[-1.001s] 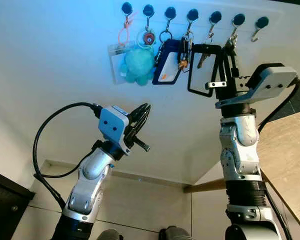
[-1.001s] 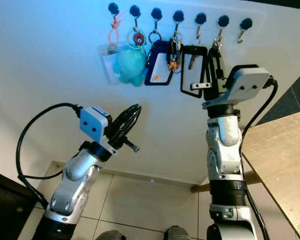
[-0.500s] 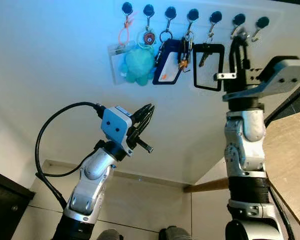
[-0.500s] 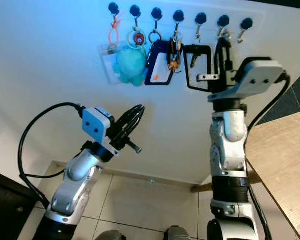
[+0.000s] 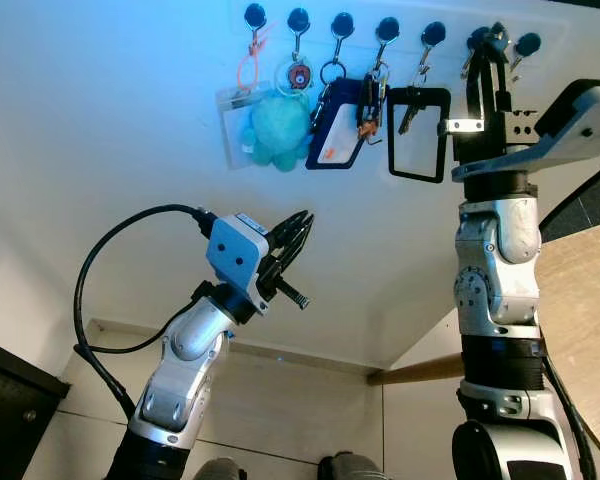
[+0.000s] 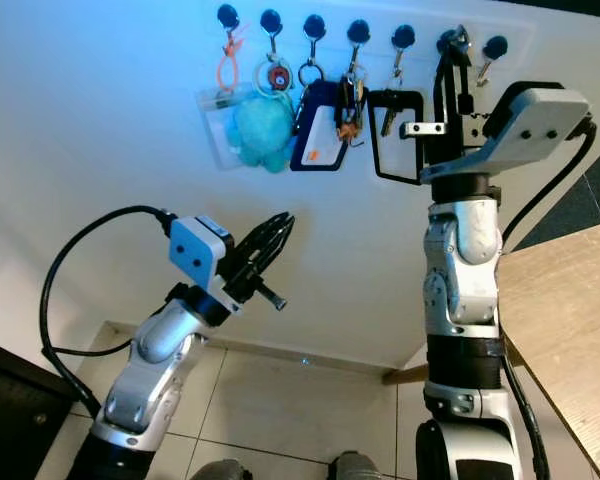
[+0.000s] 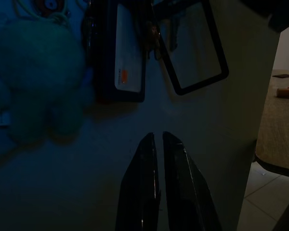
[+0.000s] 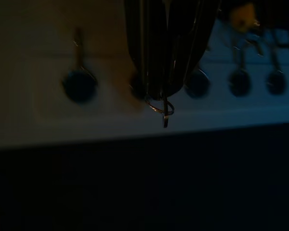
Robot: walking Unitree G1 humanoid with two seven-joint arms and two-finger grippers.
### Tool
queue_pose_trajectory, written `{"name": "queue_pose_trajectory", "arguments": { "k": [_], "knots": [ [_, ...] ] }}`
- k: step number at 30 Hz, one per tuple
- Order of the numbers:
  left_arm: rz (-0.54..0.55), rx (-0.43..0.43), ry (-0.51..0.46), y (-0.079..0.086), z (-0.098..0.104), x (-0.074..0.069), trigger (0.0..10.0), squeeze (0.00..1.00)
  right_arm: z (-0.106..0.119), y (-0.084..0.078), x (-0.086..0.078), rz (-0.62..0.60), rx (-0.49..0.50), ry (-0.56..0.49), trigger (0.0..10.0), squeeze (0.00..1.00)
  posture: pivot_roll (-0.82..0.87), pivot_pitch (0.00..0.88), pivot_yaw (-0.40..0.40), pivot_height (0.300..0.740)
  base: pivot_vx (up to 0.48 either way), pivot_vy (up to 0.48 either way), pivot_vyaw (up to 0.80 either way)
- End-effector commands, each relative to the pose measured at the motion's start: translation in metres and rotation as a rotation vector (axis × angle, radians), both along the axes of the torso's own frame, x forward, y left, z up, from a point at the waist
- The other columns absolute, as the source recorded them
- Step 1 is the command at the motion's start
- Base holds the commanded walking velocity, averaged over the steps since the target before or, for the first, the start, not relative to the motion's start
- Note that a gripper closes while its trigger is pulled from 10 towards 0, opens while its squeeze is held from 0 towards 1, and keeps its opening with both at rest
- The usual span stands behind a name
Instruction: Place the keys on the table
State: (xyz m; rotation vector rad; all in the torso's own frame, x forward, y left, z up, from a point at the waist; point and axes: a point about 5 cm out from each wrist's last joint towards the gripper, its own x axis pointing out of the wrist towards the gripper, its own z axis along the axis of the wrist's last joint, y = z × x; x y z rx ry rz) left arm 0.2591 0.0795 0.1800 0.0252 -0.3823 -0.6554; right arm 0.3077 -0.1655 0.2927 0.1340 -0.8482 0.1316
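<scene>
The keys [image 8: 162, 109] show as a small metal ring with a key dangling from it, pinched at the tip of my right gripper [image 5: 486, 48]. That gripper is raised against the white wall, shut on the keys beside the second hook from the right [image 5: 476, 38] of the hook row. The wooden table [image 5: 583, 300] lies below it to the right. My left gripper [image 5: 298, 226] is held at chest height, shut and empty, pointing at the wall below the hanging items.
On the other hooks hang a clear badge on an orange loop [image 5: 238, 108], a teal plush [image 5: 278, 128], a blue card holder [image 5: 336, 136], a key bunch [image 5: 368, 110] and a black-framed badge holder [image 5: 418, 135]. A dark cabinet [image 5: 5, 410] stands low on the left.
My right gripper has climbed up the wall to the hook row and shifted slightly right, carrying the key ring up with it. The left arm has barely moved.
</scene>
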Motion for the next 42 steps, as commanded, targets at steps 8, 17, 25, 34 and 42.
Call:
{"name": "queue_pose_trajectory", "arguments": {
  "k": [8,17,25,34,42],
  "knots": [
    [-0.009,-0.019,0.008,0.027,-0.008,-0.021,10.0,0.0,-0.052,0.026,-0.052,0.112,-0.095,0.073,0.0,0.0,0.07,0.126,-0.047,0.74,0.0,0.0,0.0],
    [0.101,0.127,0.179,0.065,-0.06,-0.032,10.0,0.0,-0.117,0.011,-0.072,0.06,-0.149,0.292,0.0,0.0,0.06,0.12,-0.027,0.74,0.0,0.0,0.0],
    [0.406,0.249,0.566,0.103,-0.153,-0.024,10.0,0.0,-0.229,-0.012,-0.063,0.025,-0.073,0.822,0.0,0.0,0.05,0.1,-0.012,0.74,0.0,0.0,0.0],
    [0.682,0.31,0.984,0.127,-0.221,-0.042,10.0,0.0,-0.333,-0.02,-0.091,-0.041,0.076,1.392,0.0,0.0,0.05,0.064,-0.005,0.74,0.0,0.0,0.0],
    [0.581,0.251,1.034,0.112,-0.228,-0.035,10.0,0.0,-0.357,-0.035,-0.114,-0.174,0.234,1.542,10.0,0.0,0.04,0.016,-0.007,0.74,0.0,0.0,0.0]
  ]
}}
